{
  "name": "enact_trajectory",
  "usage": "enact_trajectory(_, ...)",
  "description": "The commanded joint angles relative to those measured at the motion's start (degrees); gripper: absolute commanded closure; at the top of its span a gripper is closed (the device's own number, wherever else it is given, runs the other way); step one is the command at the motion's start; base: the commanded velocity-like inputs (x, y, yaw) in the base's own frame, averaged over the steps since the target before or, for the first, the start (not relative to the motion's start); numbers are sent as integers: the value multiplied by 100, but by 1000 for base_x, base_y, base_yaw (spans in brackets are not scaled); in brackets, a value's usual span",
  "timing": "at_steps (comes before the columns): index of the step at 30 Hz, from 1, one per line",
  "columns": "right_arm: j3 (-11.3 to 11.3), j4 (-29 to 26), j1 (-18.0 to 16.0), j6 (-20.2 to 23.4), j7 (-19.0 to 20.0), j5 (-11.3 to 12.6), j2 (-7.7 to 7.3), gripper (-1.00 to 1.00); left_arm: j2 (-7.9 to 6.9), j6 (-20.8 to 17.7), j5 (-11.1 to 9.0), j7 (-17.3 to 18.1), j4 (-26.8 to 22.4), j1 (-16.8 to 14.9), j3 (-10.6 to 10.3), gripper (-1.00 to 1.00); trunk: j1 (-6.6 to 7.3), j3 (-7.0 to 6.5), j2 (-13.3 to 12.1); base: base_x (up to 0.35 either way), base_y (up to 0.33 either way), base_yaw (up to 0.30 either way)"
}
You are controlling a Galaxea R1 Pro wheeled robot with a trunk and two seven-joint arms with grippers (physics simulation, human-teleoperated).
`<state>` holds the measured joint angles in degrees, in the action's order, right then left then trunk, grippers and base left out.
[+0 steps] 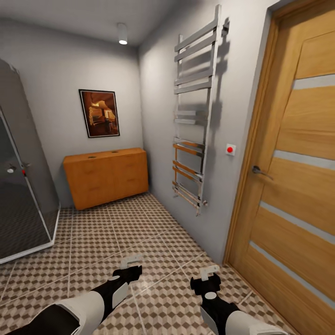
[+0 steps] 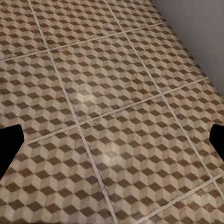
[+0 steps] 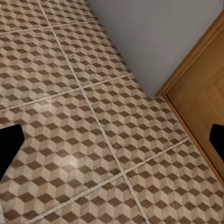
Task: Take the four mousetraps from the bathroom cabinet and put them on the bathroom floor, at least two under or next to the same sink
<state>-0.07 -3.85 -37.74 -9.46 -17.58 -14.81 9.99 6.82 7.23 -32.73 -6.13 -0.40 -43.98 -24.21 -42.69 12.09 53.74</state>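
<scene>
Two arms of mine reach out low over the floor (image 1: 93, 223), its cube-patterned tiles running from under me to the far wall. My left gripper (image 1: 131, 267) hangs above a grout line, and my right gripper (image 1: 208, 275) hangs near the foot of the door (image 1: 298, 186). Both are empty and well apart from each other. In the left wrist view the dark fingertips (image 2: 10, 144) sit at opposite edges with bare tile between them, so that hand is spread wide. In the right wrist view the fingertips (image 3: 9, 147) stand equally far apart over tile, with the grey wall (image 3: 154, 37) and the door's wooden frame (image 3: 191, 60) beyond.

Against the far wall stands the cabinet (image 1: 106, 176), orange-brown, closed as far as I can tell, well away from both hands. On its flat top I see two small dark marks, too small for me to say what they are. A framed picture (image 1: 99, 113) hangs above it. A chrome towel rail (image 1: 195, 111) climbs the right wall, with a small red button (image 1: 230, 149) between it and the door. A glass shower enclosure (image 1: 21, 186) stands at my left. A ceiling lamp (image 1: 122, 34) glows overhead.
</scene>
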Motion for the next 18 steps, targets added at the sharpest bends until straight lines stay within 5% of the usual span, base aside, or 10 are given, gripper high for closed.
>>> enact_trajectory(1,-2,7,-5,-12,-26,-30,1,-100,3,15,-40,-20,4,-5,-49,-100,-1,8,6,0,0,300)
enact_trajectory(18,-2,7,-5,-4,-27,-22,1,-100,27,7,-33,6,4,-5,-49,-100,-1,8,6,0,0,300)
